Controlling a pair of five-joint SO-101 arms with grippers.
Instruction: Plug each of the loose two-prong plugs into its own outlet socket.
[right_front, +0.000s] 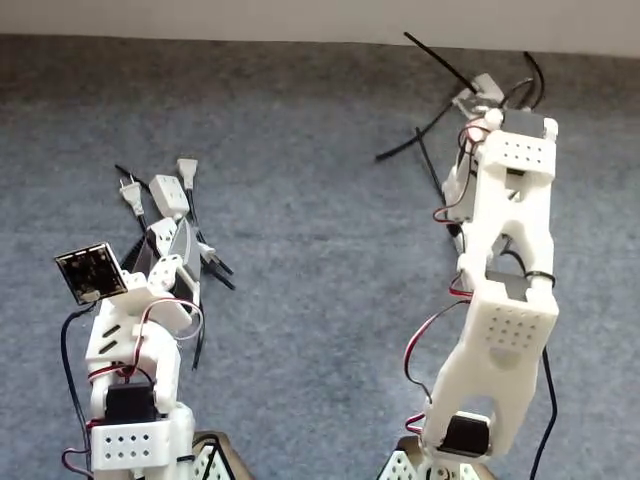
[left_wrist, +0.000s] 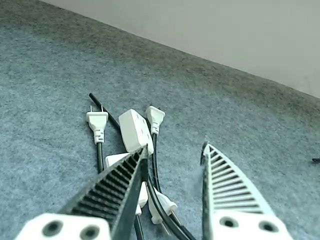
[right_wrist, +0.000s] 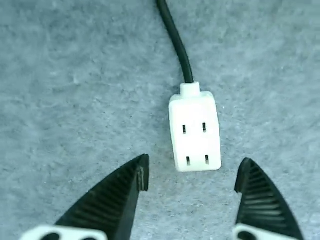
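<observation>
1. High view: your left arm (right_front: 130, 350) stands in the lower left of the frame. Its left pincer (right_front: 180, 248) sits at the near edge of a tangle of white plugs (right_front: 131, 192) and black cords in the left middle. A white socket block (right_front: 168, 196) lies inside that tangle. Your right arm (right_front: 505, 260) runs up the right side. At its far end, in the upper right, an outlet socket (right_front: 488, 88) lies on the grey carpet (right_front: 300, 250). From here you cannot tell how far either pincer is spread.

2. Left wrist view: your left pincer (left_wrist: 175, 149) stands wide and holds nothing. One fingertip overlaps the near end of the socket block (left_wrist: 134, 129). A flanking plug (left_wrist: 97, 121) lies on one side of the block and a second flanking plug (left_wrist: 155, 116) on the other, both with prongs pointing away from the pincer. A third plug (left_wrist: 162, 206) lies between the fingers, closer in, beside a black cord (left_wrist: 154, 175).

3. Right wrist view: your right pincer (right_wrist: 195, 175) is also wide and empty. The outlet socket (right_wrist: 195, 120) lies flat with its slots facing up. Its near end sits between the two fingertips and touches neither. Its socket cord (right_wrist: 175, 40) leads straight away from the pincer.
</observation>
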